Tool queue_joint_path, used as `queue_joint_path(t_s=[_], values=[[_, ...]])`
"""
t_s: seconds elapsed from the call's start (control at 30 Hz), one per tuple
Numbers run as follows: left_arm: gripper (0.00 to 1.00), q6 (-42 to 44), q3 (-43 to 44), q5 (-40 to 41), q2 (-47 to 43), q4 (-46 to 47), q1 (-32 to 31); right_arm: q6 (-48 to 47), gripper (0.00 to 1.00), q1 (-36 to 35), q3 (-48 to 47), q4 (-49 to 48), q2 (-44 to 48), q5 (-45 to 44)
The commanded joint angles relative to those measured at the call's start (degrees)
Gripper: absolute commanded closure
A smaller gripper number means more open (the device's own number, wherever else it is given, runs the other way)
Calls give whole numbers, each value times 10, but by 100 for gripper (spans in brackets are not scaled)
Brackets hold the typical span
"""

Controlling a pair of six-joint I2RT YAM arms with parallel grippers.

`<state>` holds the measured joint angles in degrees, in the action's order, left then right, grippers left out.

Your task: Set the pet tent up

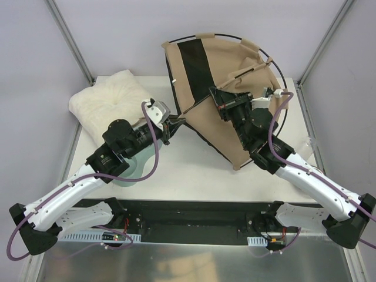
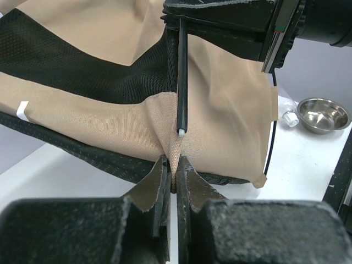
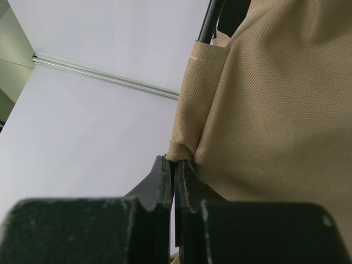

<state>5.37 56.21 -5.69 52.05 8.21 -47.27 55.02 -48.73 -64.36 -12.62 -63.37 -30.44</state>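
Grip: my left gripper (image 2: 171,171) is pressed together on a pinched fold of tan cloth at the near edge of the pet tent (image 2: 220,110). My right gripper (image 3: 172,168) is likewise clamped on the tent's tan cloth, at the foot of a stitched sleeve.
Pole: a thin black pole (image 2: 182,82) hangs straight ahead of my left fingertips, just above the fold. I cannot tell whether its white tip touches the cloth. Its upper end runs up to my right gripper's black body.
Sleeve: above my right fingertips a dark rod comes out of the sleeve's top.
Mesh: a black mesh panel (image 2: 82,71) crosses the tan cloth ahead and left of my left gripper.
Tent: it lies slumped between my two grippers and beyond the right one, with a black hoop (image 1: 277,64) arcing round its far side.
Cushion: a white cushion (image 1: 108,103) lies on the table (image 1: 194,170) at the outer side of my left arm.
Bowl: a steel bowl (image 2: 322,114) stands ahead and right of my left gripper, apart from the tent.
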Motion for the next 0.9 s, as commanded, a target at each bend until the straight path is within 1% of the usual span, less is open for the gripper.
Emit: queue_joint_path(t_s=[0.0, 0.3, 0.57, 0.87], values=[[100, 12, -5, 19, -43, 8, -4, -4, 100, 47, 5, -7, 12, -107], [100, 11, -15, 43, -59, 16, -4, 4, 100, 60, 21, -6, 19, -110], [100, 10, -17, 48, -72, 16, -4, 3, 100, 64, 27, -7, 19, -121], [100, 11, -16, 53, -78, 17, -4, -34, 100, 62, 33, -13, 17, -135]])
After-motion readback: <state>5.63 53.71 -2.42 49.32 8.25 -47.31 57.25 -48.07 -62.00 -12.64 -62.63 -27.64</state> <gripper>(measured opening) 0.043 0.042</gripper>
